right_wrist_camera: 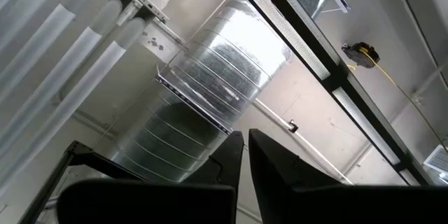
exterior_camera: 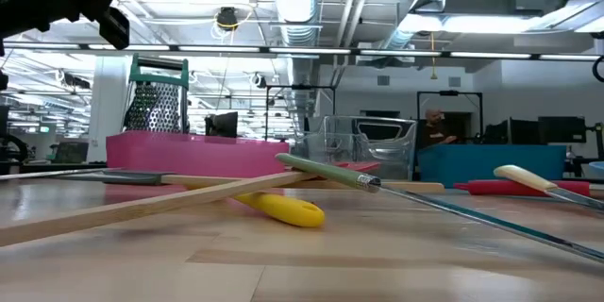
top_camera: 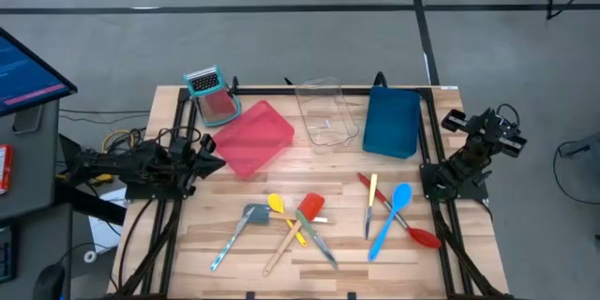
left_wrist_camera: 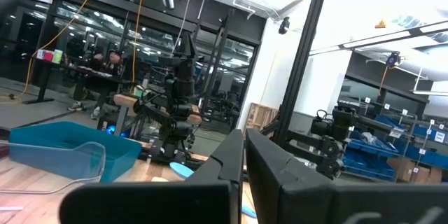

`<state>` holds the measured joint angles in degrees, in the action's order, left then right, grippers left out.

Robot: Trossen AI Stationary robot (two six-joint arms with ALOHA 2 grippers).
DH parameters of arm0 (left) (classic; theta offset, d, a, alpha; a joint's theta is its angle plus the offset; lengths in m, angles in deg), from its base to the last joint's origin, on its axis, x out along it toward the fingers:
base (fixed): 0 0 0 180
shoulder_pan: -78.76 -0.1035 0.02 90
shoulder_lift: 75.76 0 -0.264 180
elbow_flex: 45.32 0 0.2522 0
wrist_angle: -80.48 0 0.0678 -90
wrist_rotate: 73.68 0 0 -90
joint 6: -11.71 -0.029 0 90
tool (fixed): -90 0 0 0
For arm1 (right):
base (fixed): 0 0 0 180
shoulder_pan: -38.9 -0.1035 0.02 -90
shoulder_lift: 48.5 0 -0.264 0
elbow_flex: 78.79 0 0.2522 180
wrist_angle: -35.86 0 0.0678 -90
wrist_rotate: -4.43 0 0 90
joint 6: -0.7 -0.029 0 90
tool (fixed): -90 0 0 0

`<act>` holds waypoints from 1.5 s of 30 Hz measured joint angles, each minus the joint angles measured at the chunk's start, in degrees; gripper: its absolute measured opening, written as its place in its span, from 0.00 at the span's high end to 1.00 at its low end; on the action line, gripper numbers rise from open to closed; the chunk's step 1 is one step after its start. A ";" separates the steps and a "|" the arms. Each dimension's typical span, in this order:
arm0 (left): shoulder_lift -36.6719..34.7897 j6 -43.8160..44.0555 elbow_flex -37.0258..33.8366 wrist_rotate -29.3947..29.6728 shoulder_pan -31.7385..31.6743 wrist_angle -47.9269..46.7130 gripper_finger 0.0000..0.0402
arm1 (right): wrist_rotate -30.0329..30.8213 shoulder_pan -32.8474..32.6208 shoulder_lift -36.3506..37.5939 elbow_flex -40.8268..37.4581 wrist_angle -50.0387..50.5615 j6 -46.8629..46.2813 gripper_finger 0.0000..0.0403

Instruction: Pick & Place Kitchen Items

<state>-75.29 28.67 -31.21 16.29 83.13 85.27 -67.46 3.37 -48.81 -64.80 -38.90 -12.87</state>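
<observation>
The utensils lie on the wooden table's near half. On the left are a grey-teal spatula (top_camera: 246, 225), a yellow spoon (top_camera: 281, 211), a red wooden-handled spatula (top_camera: 305, 216) and a green-handled knife (top_camera: 317, 241), crossing one another. On the right are a yellow-handled knife (top_camera: 371, 202), a blue spoon (top_camera: 389, 220) and a red spoon (top_camera: 414, 230). My left gripper (left_wrist_camera: 244, 150) is shut and empty at the table's left edge (top_camera: 216, 157). My right gripper (right_wrist_camera: 245, 147) is shut and empty at the right edge (top_camera: 459, 122), pointing up at the ceiling.
A red tray (top_camera: 253, 138), a clear tray (top_camera: 328, 112) and a blue tray (top_camera: 392, 122) lie along the far half. A teal-topped box grater (top_camera: 211, 94) stands at the far left. A dark frame runs around the table's edges.
</observation>
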 joint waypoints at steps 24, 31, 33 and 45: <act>0.02 0.10 -0.01 0.01 -0.01 3.61 0.99 | 0.00 -0.02 0.02 0.00 -0.02 -0.02 0.93; 0.02 5.97 -0.01 0.00 0.00 8.11 0.99 | 0.00 0.00 0.00 0.00 0.03 0.00 0.93; 0.02 7.29 -0.02 0.01 -0.01 9.62 0.99 | -0.02 0.00 0.02 0.00 0.05 -0.02 0.93; 0.02 7.68 -0.01 0.01 0.00 13.40 0.99 | 6.03 0.02 0.02 0.44 1.90 4.91 0.93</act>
<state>-75.26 36.34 -31.21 16.31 83.14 98.67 -61.43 3.39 -48.79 -64.36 -37.00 -7.96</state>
